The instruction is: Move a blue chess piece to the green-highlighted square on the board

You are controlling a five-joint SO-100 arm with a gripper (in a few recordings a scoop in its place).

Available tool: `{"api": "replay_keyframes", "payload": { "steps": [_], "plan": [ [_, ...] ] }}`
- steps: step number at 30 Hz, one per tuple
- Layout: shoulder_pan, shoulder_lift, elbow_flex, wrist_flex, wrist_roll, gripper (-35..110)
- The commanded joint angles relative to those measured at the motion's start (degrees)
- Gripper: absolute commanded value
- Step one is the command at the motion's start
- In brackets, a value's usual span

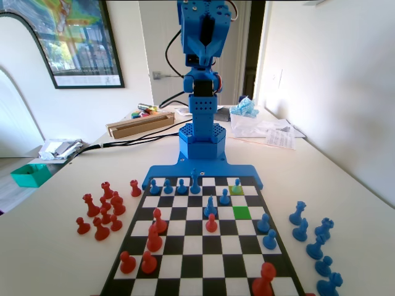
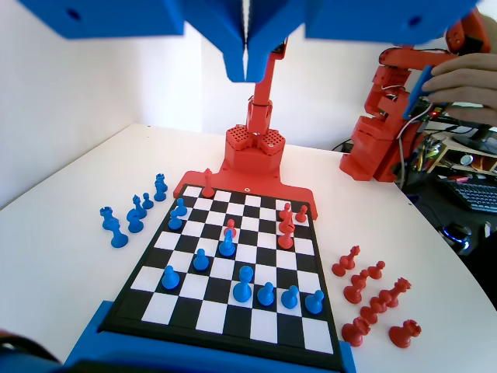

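The board (image 1: 192, 245) lies in front of the blue arm. In the fixed view a blue chess piece, a small pawn (image 1: 236, 185), stands on the dull yellow-olive square in the second row from the arm. The green-highlighted square (image 1: 242, 212) is bare, two rows nearer this camera in the same column. In the wrist view that pawn (image 2: 170, 277) is the leftmost blue piece near the board's (image 2: 225, 348) close edge. My gripper (image 1: 207, 50) hangs high above the arm's base, not over the board. Its jaws (image 2: 245, 47) are shut and hold nothing.
Other blue pawns and taller blue pieces (image 1: 210, 207) stand near the arm, red pieces (image 1: 154, 237) further along the board. Off the board in the fixed view lie several red pieces (image 1: 102, 213) to the left and several blue ones (image 1: 315, 242) to the right.
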Motion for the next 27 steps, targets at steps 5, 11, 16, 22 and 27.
{"api": "replay_keyframes", "payload": {
  "steps": [5,11,16,22,27],
  "plan": [
    [-1.58,-3.87,-7.38,0.88,5.01,1],
    [-5.80,-11.16,-14.68,3.25,13.62,1],
    [-8.44,-20.74,-18.72,3.52,23.29,1],
    [-10.02,-31.73,-20.13,2.72,33.13,1],
    [-11.69,-39.29,-18.46,-1.14,40.52,1]
  ]
}}
